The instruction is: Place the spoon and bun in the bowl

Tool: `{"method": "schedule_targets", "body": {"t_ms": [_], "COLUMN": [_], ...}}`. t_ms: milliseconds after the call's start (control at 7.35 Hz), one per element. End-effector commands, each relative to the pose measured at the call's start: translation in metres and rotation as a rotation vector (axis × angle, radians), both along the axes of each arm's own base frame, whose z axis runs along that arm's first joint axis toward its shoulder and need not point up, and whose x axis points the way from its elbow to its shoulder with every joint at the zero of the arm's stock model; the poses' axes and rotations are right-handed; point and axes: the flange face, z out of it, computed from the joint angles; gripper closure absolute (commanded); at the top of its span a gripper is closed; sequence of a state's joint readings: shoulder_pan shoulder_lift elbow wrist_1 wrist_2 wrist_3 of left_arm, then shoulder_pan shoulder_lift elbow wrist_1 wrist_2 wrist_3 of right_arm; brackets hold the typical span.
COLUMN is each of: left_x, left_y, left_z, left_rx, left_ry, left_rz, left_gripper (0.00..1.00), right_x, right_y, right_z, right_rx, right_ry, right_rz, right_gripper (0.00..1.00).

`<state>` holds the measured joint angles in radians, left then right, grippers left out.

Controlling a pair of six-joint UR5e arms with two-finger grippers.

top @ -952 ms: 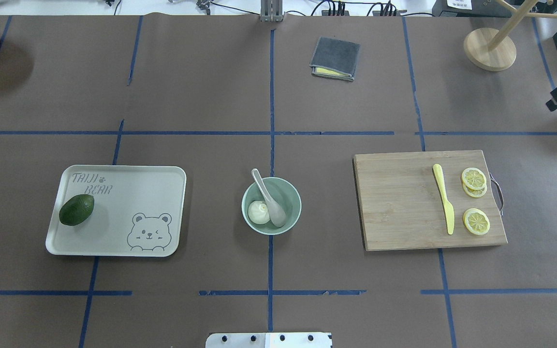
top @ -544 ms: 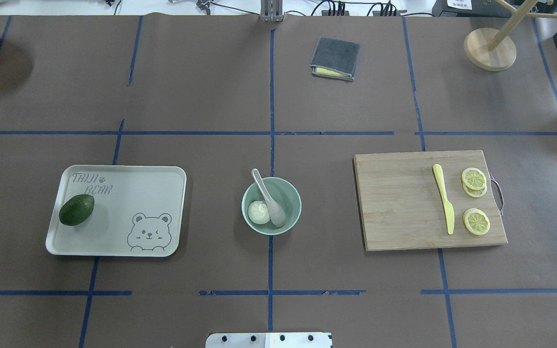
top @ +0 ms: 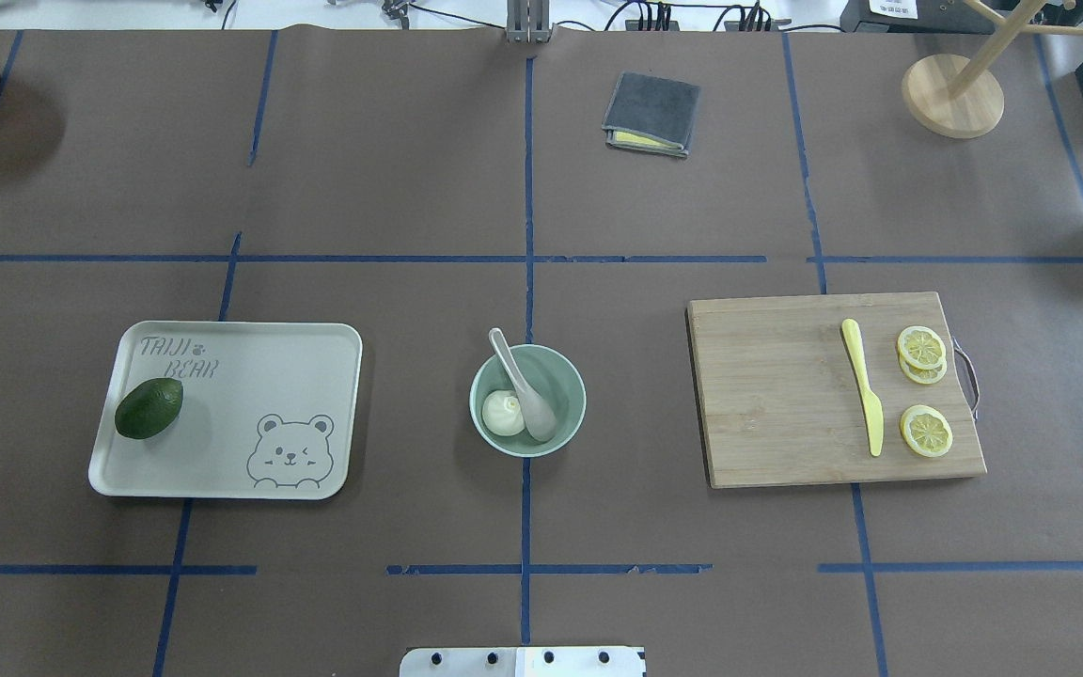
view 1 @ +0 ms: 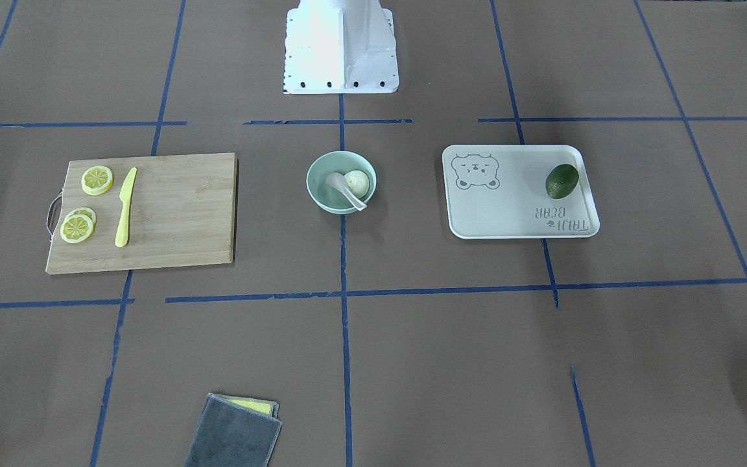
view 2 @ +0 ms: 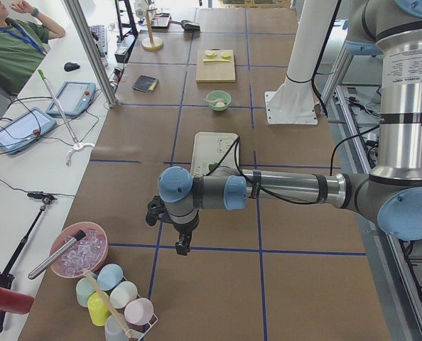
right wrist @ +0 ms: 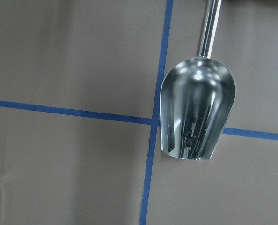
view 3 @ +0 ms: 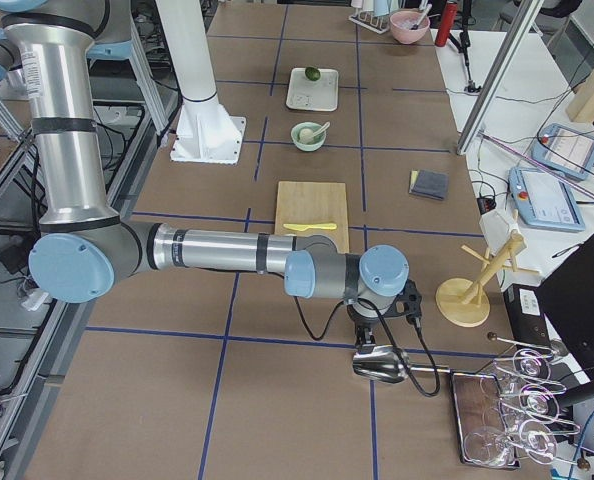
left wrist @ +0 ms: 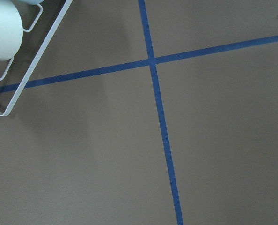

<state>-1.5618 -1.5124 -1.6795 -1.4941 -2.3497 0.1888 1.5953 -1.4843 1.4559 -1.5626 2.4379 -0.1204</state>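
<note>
The mint-green bowl [top: 572, 376] stands at the table's middle. The white bun [top: 503, 413] lies inside it at the left. The pale spoon [top: 527, 390] rests in the bowl beside the bun, its handle leaning over the far rim. The front-facing view also shows the bowl [view 1: 317, 188], the bun [view 1: 358, 183] and the spoon [view 1: 342, 187]. My left gripper [view 2: 185, 245] hangs over the table's far left end, far from the bowl. My right gripper [view 3: 365, 335] hangs over the far right end. I cannot tell whether either is open or shut.
A white bear tray [top: 231, 461] holds an avocado [top: 149, 408] left of the bowl. A cutting board [top: 776, 395] at the right carries a yellow knife [top: 863, 385] and lemon slices. A grey cloth [top: 651, 113] lies at the back. A metal scoop [right wrist: 197, 112] lies under my right wrist.
My right gripper, seen at the overhead view's right edge a second ago, has left that view. The bowl, bun and spoon have not moved.
</note>
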Motion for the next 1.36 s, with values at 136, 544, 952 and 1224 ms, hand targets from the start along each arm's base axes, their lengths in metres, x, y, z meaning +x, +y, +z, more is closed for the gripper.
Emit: {"method": "schedule_targets", "body": {"t_ms": [136,544,952,1224], "left_x": [0.0,0.0,0.0,0.0], "left_y": [-0.001,-0.001,0.0,0.0], "left_z": [-0.003,-0.004,0.0,0.002], "left_rx": [-0.008,-0.007,-0.017,-0.021], "left_ry": [-0.003,-0.005,-0.005,-0.003], "left_rz": [-0.014,-0.015,-0.017,-0.017], "left_gripper": [0.0,0.0,0.0,0.0], "right_x": [0.01,0.013,0.013,0.013], "right_y": [0.033,0.051,0.048,0.045], "right_z": [0.008,0.0,-0.003,-0.005], "right_rx": [-0.087,-0.08,-0.077,-0.073], "right_ry": [-0.003,0.055,0.055,0.053], "right_rz": [0.093,0.11,0.112,0.113], "right_gripper": [0.0,0.0,0.0,0.0]}}
